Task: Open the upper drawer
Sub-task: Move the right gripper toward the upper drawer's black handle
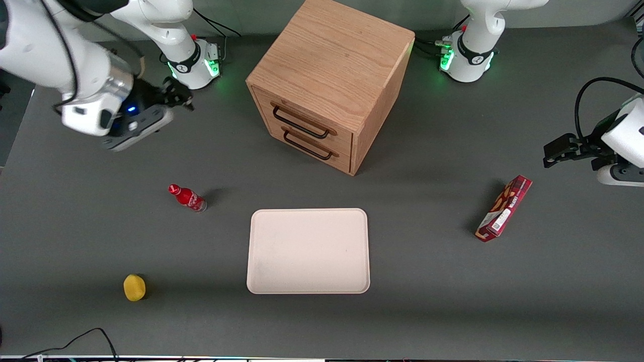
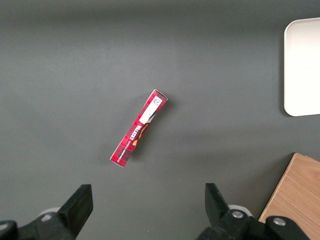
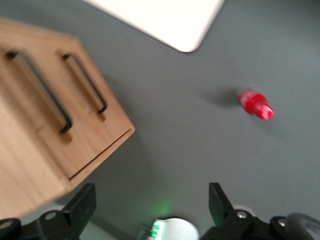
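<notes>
While upper drawer sits closed, gripper spread wide, well apart

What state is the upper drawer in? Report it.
Shut: the upper drawer sits flush with the cabinet; the open gripper hangs apart.

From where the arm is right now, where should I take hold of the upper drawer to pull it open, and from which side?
Grip the upper drawer's long black handle at its middle, coming straight at the cabinet's front. The wire bar stands off the wood, probably leaving room for a finger beneath it, and a centred hold should pull evenly. The end effector hangs open toward the working arm's end of the table, clear of the cabinet.
</notes>
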Available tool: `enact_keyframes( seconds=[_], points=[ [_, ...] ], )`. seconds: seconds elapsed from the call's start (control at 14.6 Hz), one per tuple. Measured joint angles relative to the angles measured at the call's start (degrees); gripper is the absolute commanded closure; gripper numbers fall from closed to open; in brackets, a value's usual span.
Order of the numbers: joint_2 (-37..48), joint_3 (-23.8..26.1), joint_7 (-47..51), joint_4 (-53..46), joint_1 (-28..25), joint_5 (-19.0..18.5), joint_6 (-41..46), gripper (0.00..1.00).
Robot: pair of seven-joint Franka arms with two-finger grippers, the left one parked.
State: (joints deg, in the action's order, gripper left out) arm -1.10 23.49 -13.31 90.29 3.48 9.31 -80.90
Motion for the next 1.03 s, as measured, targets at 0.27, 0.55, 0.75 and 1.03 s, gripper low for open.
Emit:
enact_keyframes(
  seconds=[0.27, 0.55, 0.75, 1.03],
  points=[
    [-0.52, 2.4, -16.84, 0.08, -0.09, 3.79, -0.55, 0.0],
    [-2.54, 3.0, -17.94, 0.07, -2.61, 4.44, -4.68, 0.0],
    [-5.63, 3.13, -15.65, 0.1, -5.39, 4.45, -8.36, 0.0],
    [-9.78, 3.2, -12.18, 0.08, -8.22, 4.48, -12.4, 0.0]
  ],
)
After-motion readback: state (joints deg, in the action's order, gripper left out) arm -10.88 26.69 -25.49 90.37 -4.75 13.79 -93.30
